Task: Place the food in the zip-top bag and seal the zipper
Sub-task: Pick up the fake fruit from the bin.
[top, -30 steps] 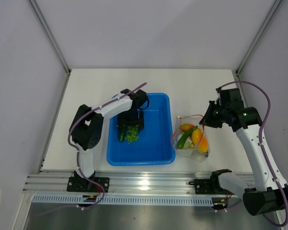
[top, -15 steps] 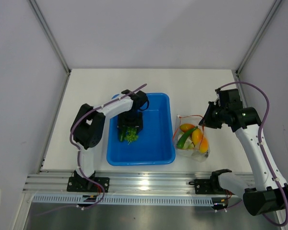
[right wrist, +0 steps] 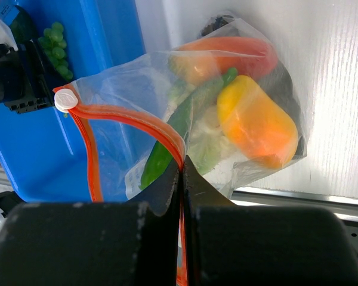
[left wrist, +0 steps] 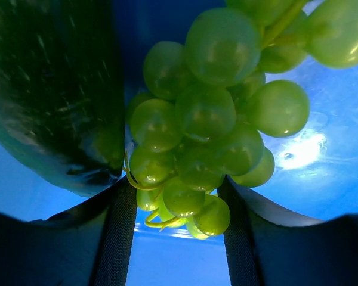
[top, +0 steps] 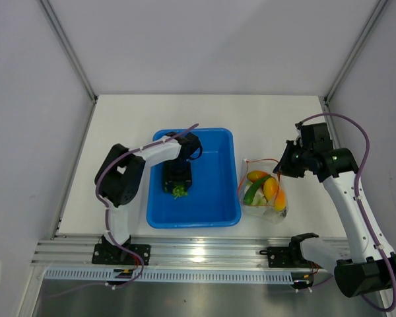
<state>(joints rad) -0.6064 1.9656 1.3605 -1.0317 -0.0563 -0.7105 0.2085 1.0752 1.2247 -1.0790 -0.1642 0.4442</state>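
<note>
In the blue tray [top: 214,221] my left gripper [top: 177,179] reaches down over a green bunch [top: 179,192] of round toy grapes. The left wrist view shows the left gripper [left wrist: 176,196] half open and closing around the green bunch [left wrist: 197,137], beside a dark green cucumber [left wrist: 53,101]. The zip-top bag [top: 264,195] lies right of the tray, mouth open. My right gripper [right wrist: 183,164] is shut on its orange-red zipper [right wrist: 131,122], whose white slider [right wrist: 64,100] is at the far end. Inside the bag are an orange-yellow fruit [right wrist: 256,122], a red-orange fruit [right wrist: 227,53] and a green pepper [right wrist: 179,128].
The tray's right wall [right wrist: 113,36] stands close to the bag's open mouth. White tabletop [top: 277,125] lies behind the tray and the bag. A metal rail [top: 204,254] runs along the near edge, with both arm bases on it.
My left gripper has shifted slightly over the green bunch and its jaws have narrowed onto it. The right arm and the bag have not moved.
</note>
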